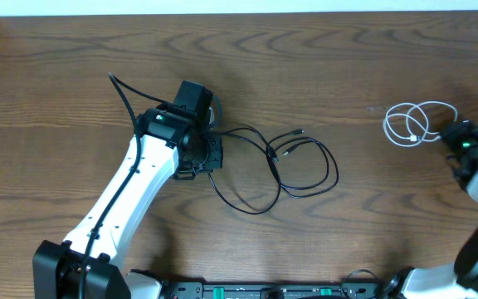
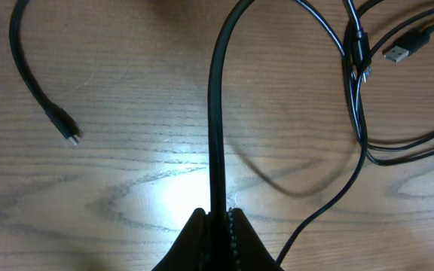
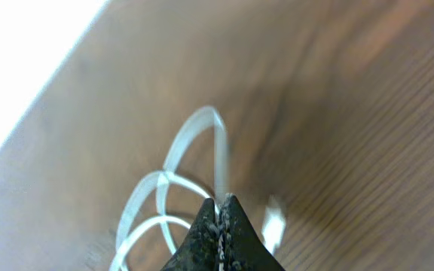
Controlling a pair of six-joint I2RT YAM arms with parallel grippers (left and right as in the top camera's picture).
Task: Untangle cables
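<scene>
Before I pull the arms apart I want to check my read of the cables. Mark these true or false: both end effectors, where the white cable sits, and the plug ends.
1. The left end effector is shut on a black cable. True.
2. The right end effector hangs open above the white cable. False: it is shut on the white cable.
3. The white cable is wound into the black loops. False: in the overhead view it lies apart from them, at the right side of the table.
4. A USB plug lies on the table beside the black loops. True.
</scene>
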